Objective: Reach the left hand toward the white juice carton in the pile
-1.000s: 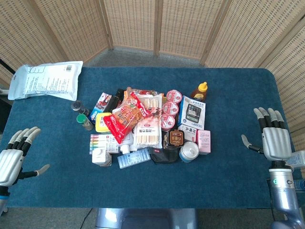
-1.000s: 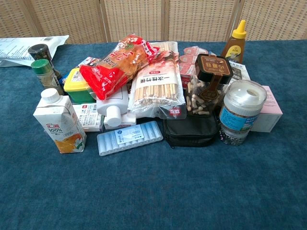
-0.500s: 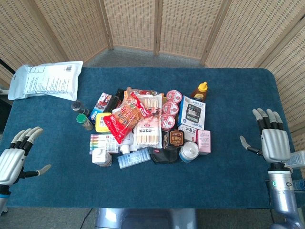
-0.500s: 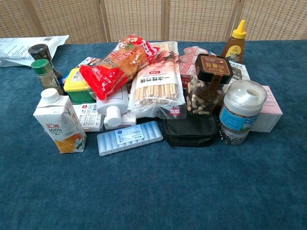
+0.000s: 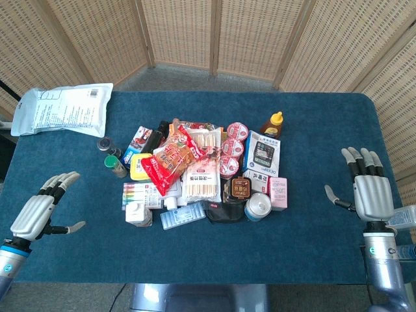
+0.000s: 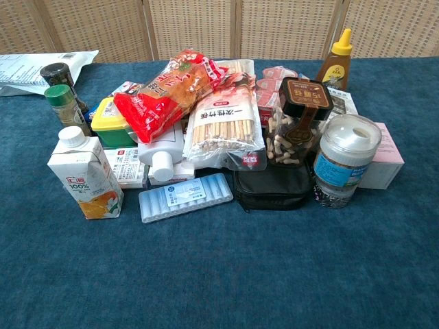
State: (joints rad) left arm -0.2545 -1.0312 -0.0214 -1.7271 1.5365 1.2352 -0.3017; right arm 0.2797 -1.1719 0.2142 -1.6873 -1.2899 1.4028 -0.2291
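Juice carton [image 6: 85, 178] stands upright at the left front corner of the pile, lower left of the chest view; white, round white cap, orange fruit print, "100%" readable, small red logo above too small to read. In the head view it sits at the pile's lower left edge [image 5: 138, 213], seen from above, label hidden.

Left hand [image 5: 42, 211] at lower left of the head view, over the table, well apart from the carton; fingers spread, holding nothing. Arm cut off by the frame edge. Not seen in the chest view.

Printed white pouch [image 5: 63, 108], upper left; text too fine to read.

Centre pile: red snack bag [image 6: 168, 86] on top, Chinese lettering not legible. Bag of sticks [image 6: 224, 125] with a white label in black Chinese characters. Pale blue flat case [image 6: 185, 196] in front, beside the carton. Jar with a brown lid [image 6: 300, 116], contents partly hidden behind its label.

Honey bottle [image 6: 335, 63], yellow cap, upper right.

Right hand [image 5: 369, 188] at the right edge, fingers apart, empty.

Table [image 5: 312, 234] covered in dark blue cloth; woven screen panels [image 5: 214, 32] behind.
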